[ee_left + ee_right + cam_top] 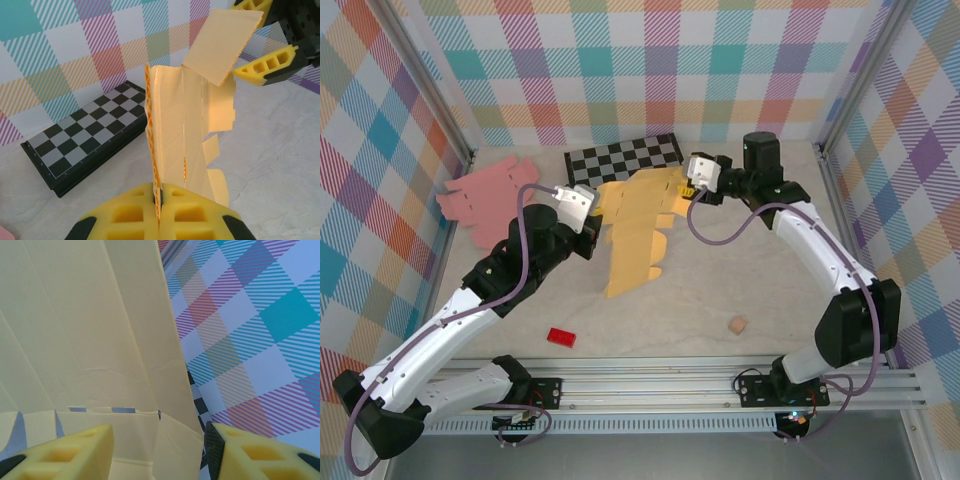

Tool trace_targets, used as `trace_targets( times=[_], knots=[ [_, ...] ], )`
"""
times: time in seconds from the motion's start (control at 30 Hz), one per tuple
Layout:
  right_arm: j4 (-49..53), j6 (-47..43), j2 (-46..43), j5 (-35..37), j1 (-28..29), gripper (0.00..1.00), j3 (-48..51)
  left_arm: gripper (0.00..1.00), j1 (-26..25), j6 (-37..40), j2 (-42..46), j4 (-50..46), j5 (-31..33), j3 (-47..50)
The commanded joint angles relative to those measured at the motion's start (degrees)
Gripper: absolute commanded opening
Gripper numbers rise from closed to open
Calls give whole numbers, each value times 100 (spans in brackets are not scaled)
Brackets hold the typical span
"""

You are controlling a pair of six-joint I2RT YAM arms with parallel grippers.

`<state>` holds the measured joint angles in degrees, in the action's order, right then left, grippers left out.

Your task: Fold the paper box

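The paper box (635,235) is a flat yellow-orange die-cut sheet, lifted off the table at the middle and hanging between both arms. My left gripper (588,215) is shut on its near edge; in the left wrist view the sheet (185,125) stands on edge from the closed jaws (161,192). My right gripper (692,190) is at the sheet's far end. In the right wrist view its jaws (159,440) stand apart with a flap of the sheet (75,340) between them and a gap beside the right finger (250,452). One right finger (265,67) sits under a bent-up flap.
A folded black-and-white checkerboard (625,155) lies at the back by the wall. A pink die-cut sheet (485,195) lies at the far left. A red block (560,337) and a small tan cube (737,325) sit near the front. Checked walls enclose the table.
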<state>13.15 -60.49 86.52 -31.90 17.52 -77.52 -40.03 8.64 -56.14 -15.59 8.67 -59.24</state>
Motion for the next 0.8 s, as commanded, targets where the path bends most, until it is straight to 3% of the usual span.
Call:
trace_targets(
  times=[0.0,0.47,0.77],
  knots=[
    [144,27,112,-50,14,52,-311,0,-75,64,10,61,-137,5],
    [842,-423,329,-461,22,44,-572,0,-75,16,-75,118,-258,51],
    [1226,-665,405,-482,28,26,-730,0,-75,6,-94,112,-253,53]
  ],
)
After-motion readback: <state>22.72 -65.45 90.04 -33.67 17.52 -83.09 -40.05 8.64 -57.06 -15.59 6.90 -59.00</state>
